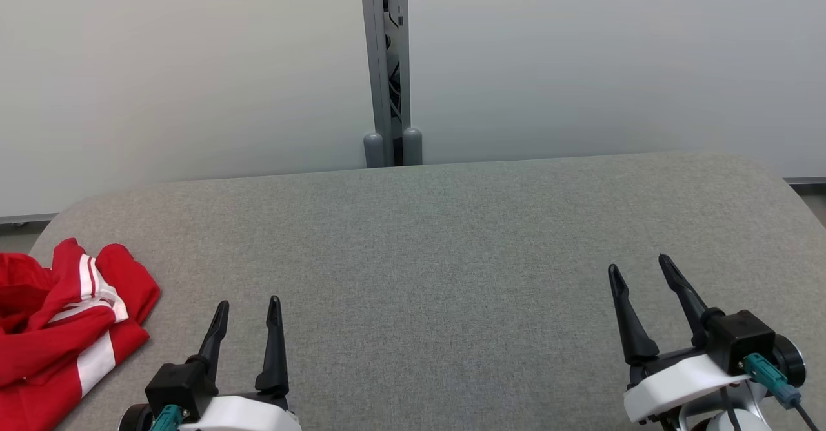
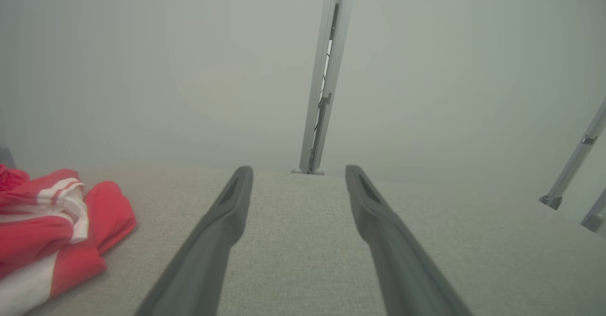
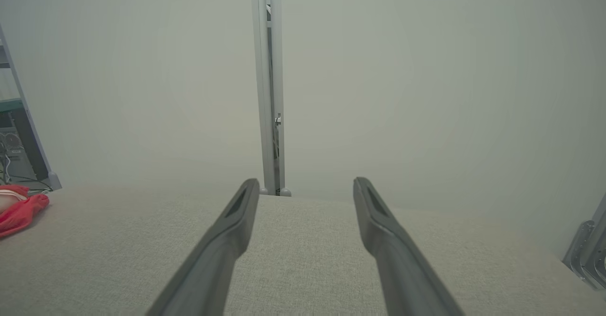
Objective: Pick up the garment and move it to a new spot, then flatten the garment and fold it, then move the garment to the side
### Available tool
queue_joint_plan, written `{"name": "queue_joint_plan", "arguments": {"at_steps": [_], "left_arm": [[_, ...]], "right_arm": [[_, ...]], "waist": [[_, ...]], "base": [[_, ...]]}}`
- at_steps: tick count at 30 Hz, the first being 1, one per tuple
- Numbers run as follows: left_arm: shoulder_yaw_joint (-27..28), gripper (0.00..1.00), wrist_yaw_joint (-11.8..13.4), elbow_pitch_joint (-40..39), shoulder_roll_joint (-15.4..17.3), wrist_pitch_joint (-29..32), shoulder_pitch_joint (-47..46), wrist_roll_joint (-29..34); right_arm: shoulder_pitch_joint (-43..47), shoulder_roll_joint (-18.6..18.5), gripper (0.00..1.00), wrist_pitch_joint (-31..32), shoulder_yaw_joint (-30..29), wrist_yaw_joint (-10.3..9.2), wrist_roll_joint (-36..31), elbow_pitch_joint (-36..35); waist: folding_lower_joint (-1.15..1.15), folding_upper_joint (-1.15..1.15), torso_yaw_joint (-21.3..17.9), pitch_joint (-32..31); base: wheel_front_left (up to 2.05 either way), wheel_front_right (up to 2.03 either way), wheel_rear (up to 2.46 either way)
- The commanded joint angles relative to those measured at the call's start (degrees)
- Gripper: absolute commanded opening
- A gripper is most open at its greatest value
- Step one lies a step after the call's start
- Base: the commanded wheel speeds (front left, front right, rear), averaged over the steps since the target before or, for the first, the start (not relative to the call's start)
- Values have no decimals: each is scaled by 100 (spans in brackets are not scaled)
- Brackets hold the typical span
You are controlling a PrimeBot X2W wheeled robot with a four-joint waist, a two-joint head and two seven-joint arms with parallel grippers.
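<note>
Two pale wall panels (image 1: 193, 63) stand behind the work and meet at an upright grey metal post (image 1: 387, 63), whose two rounded feet (image 1: 392, 148) sit just beyond the far edge of the table. The table (image 1: 452, 257) is broad, has rounded corners and is covered in grey woven cloth. The garment (image 1: 58, 315), red with white stripes, lies crumpled at the table's left edge, partly cut off by the head view's border. The left wrist view has it (image 2: 52, 221) low on the left, and the right wrist view shows a small red corner of it (image 3: 21, 209) far to the left. The left gripper (image 1: 248, 302) hovers over the near left part of the table with its jaws released and holding nothing. A strip of grey tabletop lies between it and the garment just to its left, and its fingers point toward the post (image 2: 326, 70). The right gripper (image 1: 639, 264) hangs over the near right part, well apart from the garment, its jaws likewise spread and gripping nothing. A dark rack with cables (image 3: 19, 131) stands off the table's left end, and slanted metal struts (image 2: 573, 164) stand off its right.
</note>
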Motion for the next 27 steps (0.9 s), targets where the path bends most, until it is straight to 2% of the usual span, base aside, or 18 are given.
{"name": "queue_joint_plan", "arguments": {"at_steps": [1,12,27], "left_arm": [[22,100,32,-5,32,-41,-21,20],[16,100,58,-15,36,-104,-43,315],[19,100,85,-33,36,-98,-19,299]], "right_arm": [[28,-21,100,-64,17,0,-30,51],[-49,-29,100,-217,116,0,-84,162],[-32,-28,100,-188,104,0,41,175]], "waist": [[0,0,2,2],[0,0,-7,17],[0,0,-7,29]], "base": [[0,0,0],[0,0,0],[0,0,0]]}}
